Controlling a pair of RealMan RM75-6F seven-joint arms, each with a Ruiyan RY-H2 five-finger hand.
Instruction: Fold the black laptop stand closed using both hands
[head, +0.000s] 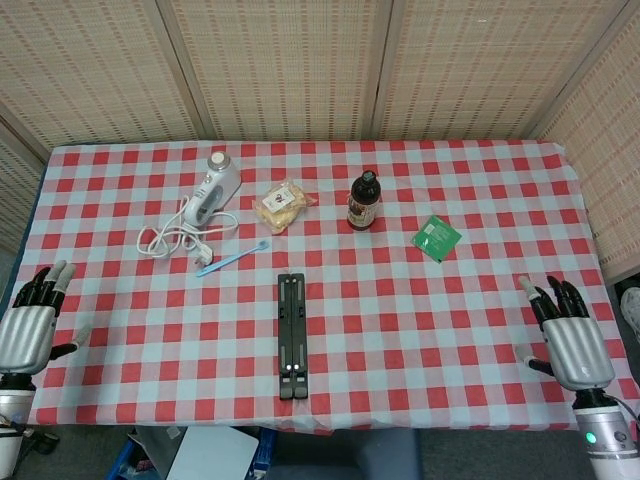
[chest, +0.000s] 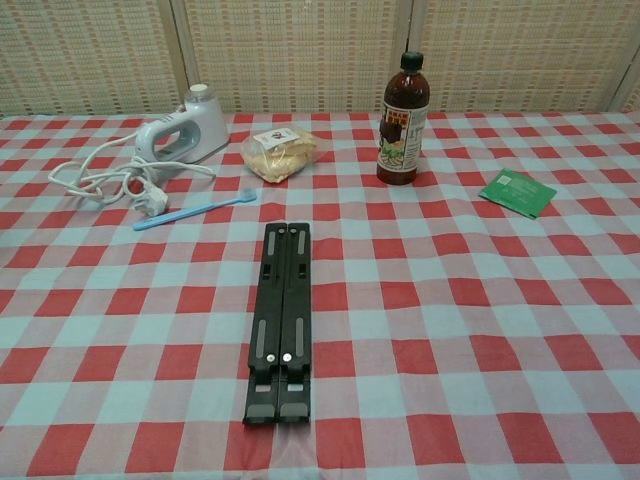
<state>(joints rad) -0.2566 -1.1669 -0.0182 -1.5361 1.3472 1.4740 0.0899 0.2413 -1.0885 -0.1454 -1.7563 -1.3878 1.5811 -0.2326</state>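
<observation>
The black laptop stand (head: 292, 335) (chest: 280, 320) lies flat on the checked cloth, its two bars side by side and touching, pointing toward the table's front edge. In the head view my left hand (head: 28, 328) hovers at the far left edge of the table, fingers apart, holding nothing. At the far right near the front corner is my right hand (head: 572, 338), also with fingers spread and nothing in it. Both hands are well away from the stand. The chest view shows neither hand.
Behind the stand lie a blue toothbrush (head: 233, 257), a white handheld steamer (head: 212, 190) with coiled cord, a bagged snack (head: 281, 204), a dark bottle (head: 363, 201) and a green packet (head: 436, 237). The red-and-white tablecloth (head: 420, 330) covers the whole table.
</observation>
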